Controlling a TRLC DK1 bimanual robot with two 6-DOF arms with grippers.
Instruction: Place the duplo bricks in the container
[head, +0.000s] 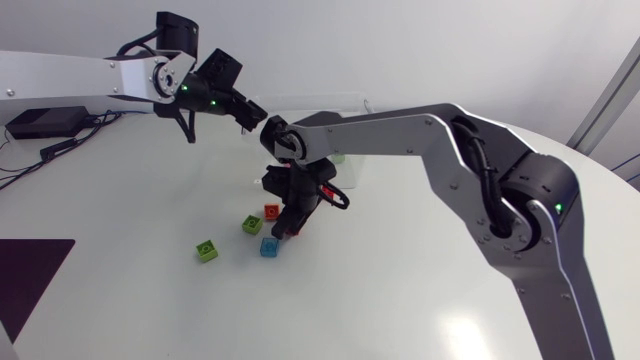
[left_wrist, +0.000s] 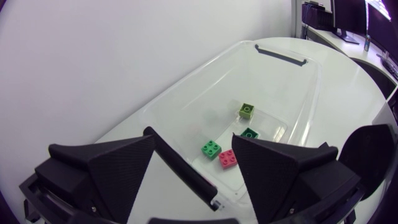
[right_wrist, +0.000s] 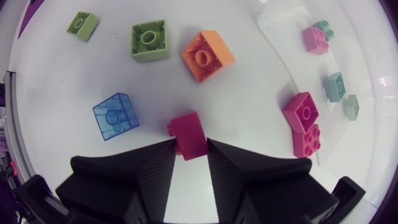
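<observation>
My right gripper (right_wrist: 191, 144) is down at the table and shut on a dark red brick (right_wrist: 186, 127), one finger on each side of it. Ahead of it lie a blue brick (right_wrist: 115, 116), an orange brick (right_wrist: 208, 56) and two green bricks (right_wrist: 149, 40) (right_wrist: 81, 25). In the head view this gripper (head: 288, 228) stands beside the blue brick (head: 269, 246). My left gripper (left_wrist: 194, 140) hangs open and empty over the clear container (left_wrist: 280, 74), which holds several green bricks and a pink brick (left_wrist: 228, 158).
The clear container (head: 345, 100) stands at the back of the table, under my left gripper (head: 250, 110). Two pink bricks (right_wrist: 303, 111) (right_wrist: 308, 140) lie by the container's near wall; I cannot tell if they are inside. A black mat (head: 25, 275) covers the front left corner.
</observation>
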